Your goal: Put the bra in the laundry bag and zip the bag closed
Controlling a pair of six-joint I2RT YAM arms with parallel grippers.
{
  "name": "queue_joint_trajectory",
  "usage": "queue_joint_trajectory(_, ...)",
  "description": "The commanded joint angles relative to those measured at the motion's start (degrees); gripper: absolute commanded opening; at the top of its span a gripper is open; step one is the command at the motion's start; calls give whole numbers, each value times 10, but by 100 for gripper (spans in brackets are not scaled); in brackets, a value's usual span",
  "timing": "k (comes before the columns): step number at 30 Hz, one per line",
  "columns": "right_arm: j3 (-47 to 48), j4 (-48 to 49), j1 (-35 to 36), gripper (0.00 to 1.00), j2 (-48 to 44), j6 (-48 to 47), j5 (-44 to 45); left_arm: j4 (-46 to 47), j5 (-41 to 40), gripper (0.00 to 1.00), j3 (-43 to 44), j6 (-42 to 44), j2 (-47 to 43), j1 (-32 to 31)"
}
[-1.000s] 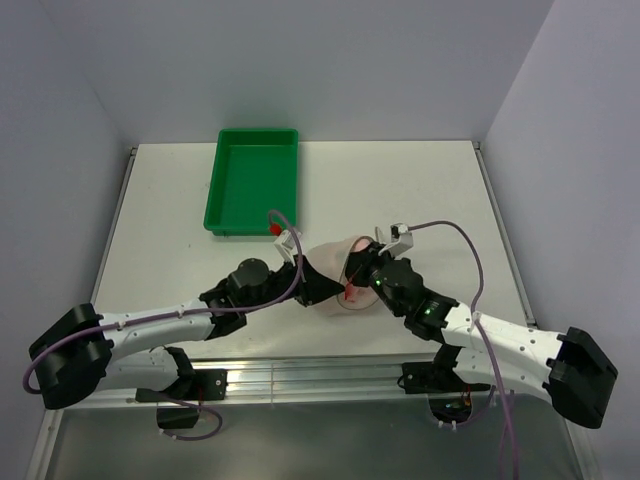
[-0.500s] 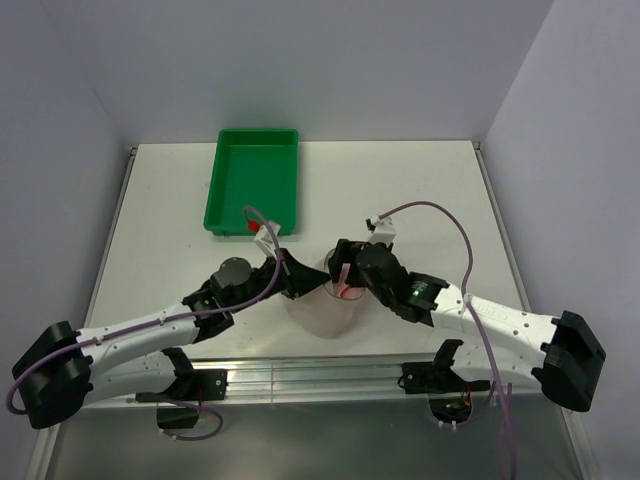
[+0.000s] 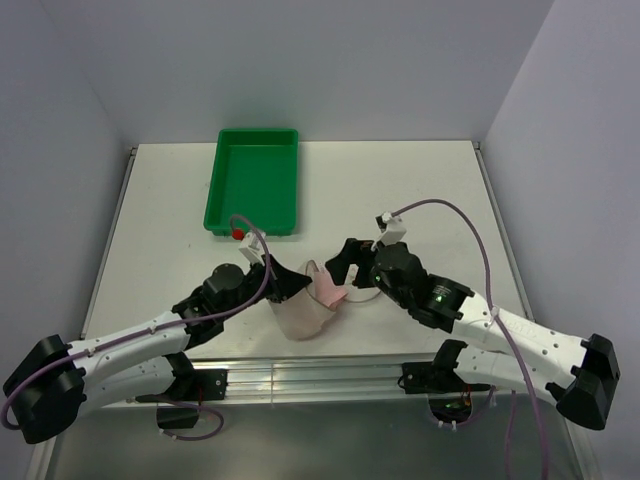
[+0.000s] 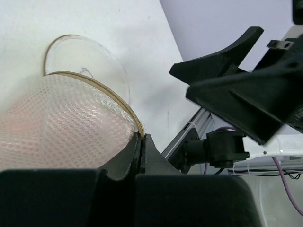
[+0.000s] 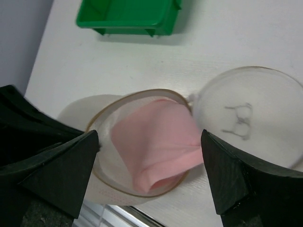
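The laundry bag (image 3: 300,318) lies open near the table's front edge, a white mesh pouch with a tan zipper rim. Its round lid (image 5: 246,113), which carries a small dark mark, is flipped back on the table. The pale pink bra (image 5: 158,146) sits folded inside the pouch, with part of it rising over the rim (image 3: 328,288). My left gripper (image 4: 141,137) is shut on the bag's rim (image 4: 128,111) and holds the mouth up. Above the bag my right gripper (image 5: 149,137) is open, holding nothing between its fingers.
A green plastic tray (image 3: 253,180) stands at the back left of the table. The table's front edge and a metal rail (image 3: 300,375) run just below the bag. Grey walls enclose the table on three sides.
My right gripper opened and let go of the bra, which now rests in the bag. My left gripper pulled the bag's rim leftward and nearer.
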Motion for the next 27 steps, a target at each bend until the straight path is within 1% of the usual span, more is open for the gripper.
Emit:
queue_joint_trajectory(1,-55,24,-32,92,-34,40,38,46,-3,0,-13,5,-12,2)
queue_joint_trajectory(2,-71,27,-50,80,-43,55,32,46,-2,0,-15,5,-13,2)
queue_joint_trajectory(3,-107,35,-90,76,-58,59,26,47,-1,0,-16,6,-13,2)
queue_joint_trajectory(4,-124,50,-113,68,-64,62,14,47,0,0,-16,7,-13,2)
queue_joint_trajectory(5,-148,56,-136,45,-63,59,-9,50,4,0,-16,8,-14,2)
queue_joint_trajectory(6,-156,60,-168,40,-59,59,-13,52,5,0,-17,8,-13,2)
queue_joint_trajectory(7,-162,65,-176,40,-52,58,-11,53,7,0,-16,8,-12,2)
queue_joint_trajectory(10,-171,77,-191,49,-7,44,-13,53,9,0,-15,10,-12,3)
queue_joint_trajectory(11,-173,83,-192,56,23,40,-18,54,9,0,-18,9,-12,2)
queue_joint_trajectory(14,-187,114,-196,61,59,41,-33,53,9,0,-18,9,-11,2)
queue_joint_trajectory(15,-190,145,-201,62,68,43,-42,56,11,0,-18,8,-11,2)
queue_joint_trajectory(16,-190,150,-210,62,76,42,-54,56,12,0,-19,8,-11,2)
queue_joint_trajectory(19,-183,156,-213,57,108,37,-35,59,14,0,-19,6,-9,2)
queue_joint_trajectory(20,-184,164,-214,54,118,38,-32,60,15,0,-19,6,-8,2)
queue_joint_trajectory(23,-185,176,-215,50,137,42,-30,58,16,0,-17,7,-8,2)
queue_joint_trajectory(27,-185,193,-217,47,159,40,-35,50,15,0,-12,11,-9,2)
